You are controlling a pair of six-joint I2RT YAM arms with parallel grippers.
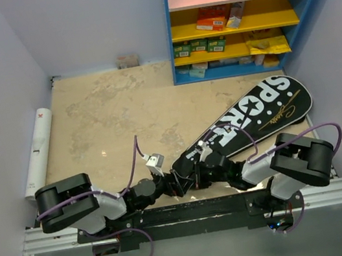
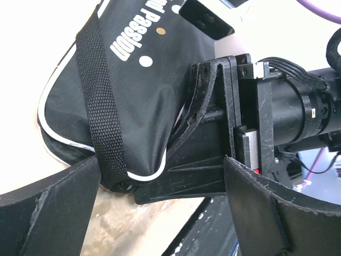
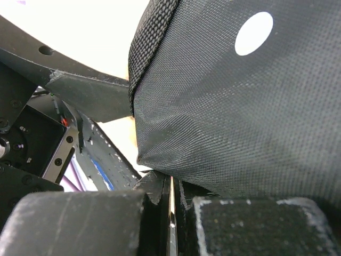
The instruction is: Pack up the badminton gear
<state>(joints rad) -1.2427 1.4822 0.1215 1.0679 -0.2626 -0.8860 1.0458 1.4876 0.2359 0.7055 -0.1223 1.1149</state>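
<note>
Black bag (image 1: 254, 114) lettered SPORT lies flat on the table (image 1: 103, 113), running from its narrow end at about 6 o'clock, right by the arm bases, out to the broad head at 2 o'clock. The white tube (image 1: 38, 150) sits well apart, along the wall at 9 o'clock. No rackets or shuttlecocks show outside the bag (whether they are inside, I cannot tell). Both wrists meet at the narrow end. The right gripper (image 3: 170, 197) is closed tight, and as far as I can make out it has the bag's bottom hem nipped between its pads. The left gripper (image 2: 162, 162) stands spread wide and holds nothing, its fingers either side of that same corner. The fabric reads as soft woven nylon: light, limp, likely to sag and fold when lifted by one point, and a bit slick on the flat panels. I judge the webbing strap (image 2: 104, 117) or the piped edge beside it to be the better purchase.
</note>
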